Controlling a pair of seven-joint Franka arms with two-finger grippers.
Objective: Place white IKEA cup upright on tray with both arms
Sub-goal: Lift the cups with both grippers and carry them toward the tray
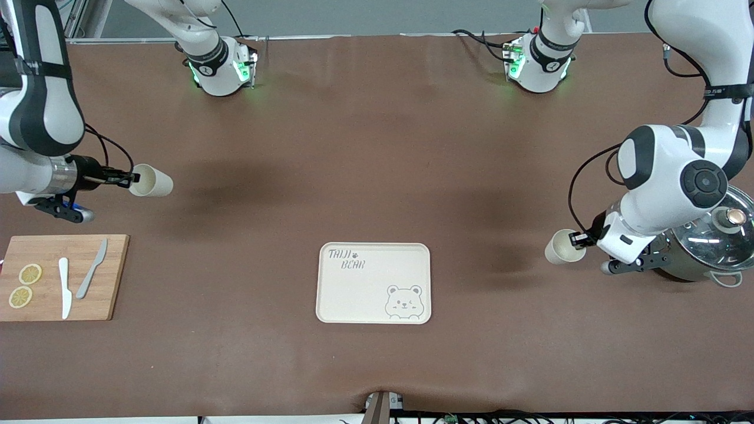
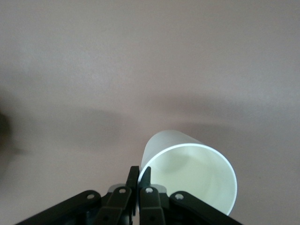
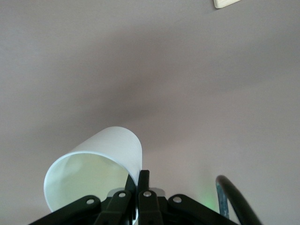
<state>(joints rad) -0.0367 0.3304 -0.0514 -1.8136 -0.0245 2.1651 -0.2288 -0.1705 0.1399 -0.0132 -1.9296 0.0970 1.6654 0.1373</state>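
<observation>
The cream tray [image 1: 365, 294] with the bear drawing lies at the table's middle, near the front camera, with nothing on it. My right gripper [image 1: 131, 178] [image 3: 138, 176] is shut on the rim of a white cup [image 1: 152, 181] [image 3: 98, 164]. That cup is held mouth up above the table at the right arm's end. My left gripper [image 1: 574, 240] [image 2: 139, 171] is shut on the rim of a second white cup [image 1: 558, 248] [image 2: 192, 173], also mouth up, above the table at the left arm's end. A corner of the tray [image 3: 227, 3] shows in the right wrist view.
A wooden cutting board [image 1: 112, 277] at the right arm's end carries two lemon slices [image 1: 25, 285], a white knife [image 1: 65, 287] and a grey knife [image 1: 91, 268]. A steel pot with a glass lid [image 1: 716, 241] stands under the left arm.
</observation>
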